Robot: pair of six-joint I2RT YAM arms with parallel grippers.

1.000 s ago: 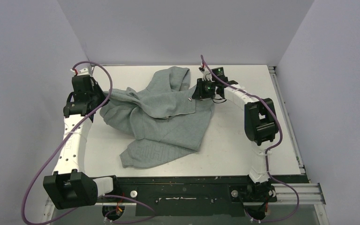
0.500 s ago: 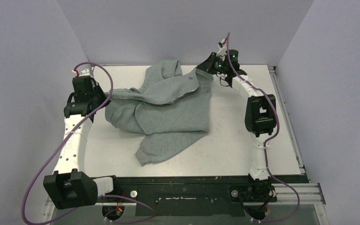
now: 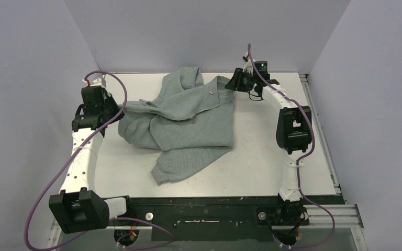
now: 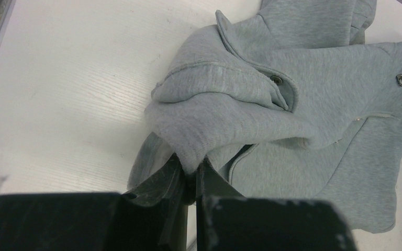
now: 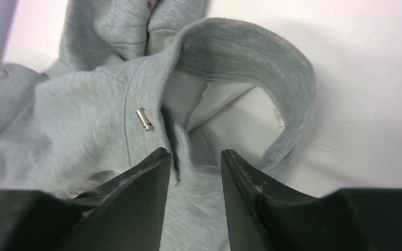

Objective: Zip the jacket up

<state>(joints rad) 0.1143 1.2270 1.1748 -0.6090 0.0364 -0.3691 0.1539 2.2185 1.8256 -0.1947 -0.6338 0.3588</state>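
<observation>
Found left gripper clenched on a bunched fold of the jacket at the left of the table, unchanged from a second before. Noted garment drawn rightward and towards the far edge since then. Found right gripper newly released, cloth edge lying slack between parted jaws, small metal fitting just beside. Judged fronts laid out but unaligned; zipping not begun.

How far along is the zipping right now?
Done: nothing zipped; the jacket lies crumpled, its front open. In hand: the left pincer is shut on a fold of it; the right pincer stands open over the fabric, beside a small metal tab. Left: spread it flat, line up the zipper halves, zip.
</observation>
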